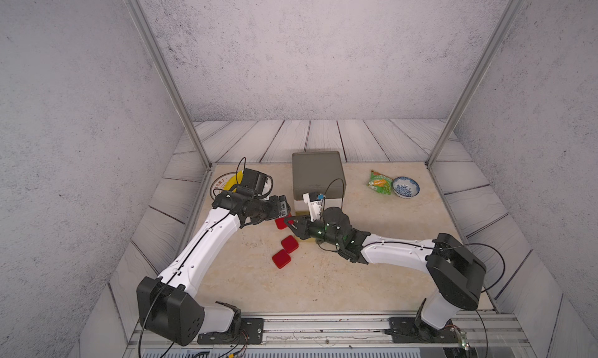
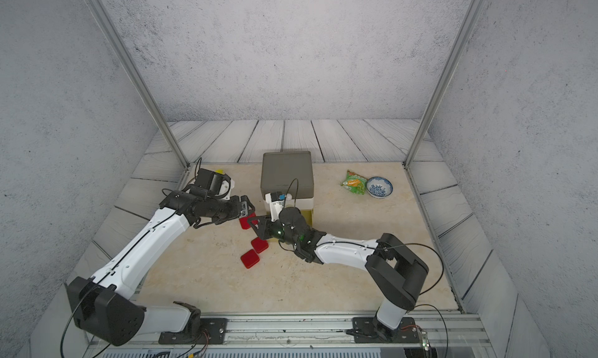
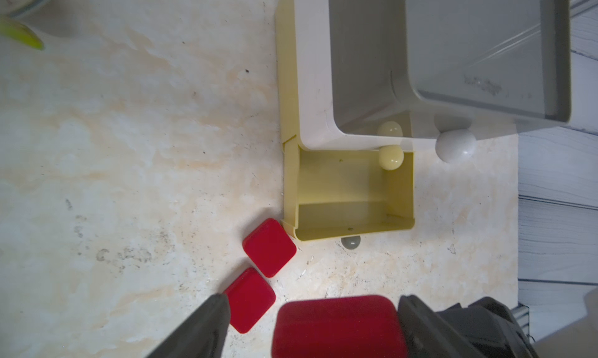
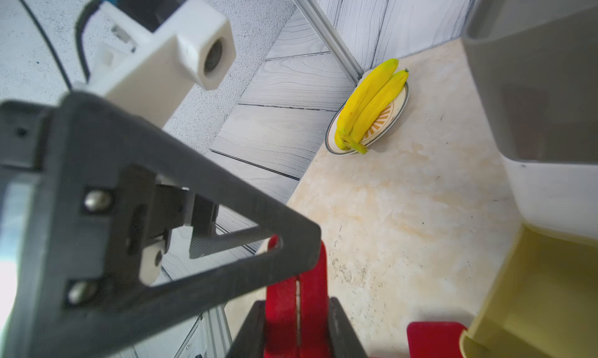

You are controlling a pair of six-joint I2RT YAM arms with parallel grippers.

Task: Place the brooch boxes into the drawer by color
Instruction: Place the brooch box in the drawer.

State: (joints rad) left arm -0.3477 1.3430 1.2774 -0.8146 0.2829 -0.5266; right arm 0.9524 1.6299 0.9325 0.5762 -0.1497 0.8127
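The drawer [image 1: 318, 175] is a three-tier cabinet at the table's back middle, and its yellow bottom tier [image 3: 290, 184] is pulled out and shows nothing inside. In front of it, one red brooch box [image 1: 281, 223] hangs above the table between both grippers. My right gripper [image 4: 296, 303] is shut on that box [image 4: 296, 295], pinching it by its edge. My left gripper [image 3: 314, 299] is open around the same box [image 3: 338, 327], with a gap beside one finger. Two more red brooch boxes [image 1: 289, 244] [image 1: 281, 258] lie on the table, also seen in the left wrist view [image 3: 269, 248] [image 3: 249, 299].
A plate of bananas [image 4: 372, 110] sits at the back left corner behind my left arm. A green snack packet [image 1: 380, 182] and a blue-patterned bowl [image 1: 406, 187] are at the back right. The metal frame posts [image 1: 181, 104] stand at the back corners.
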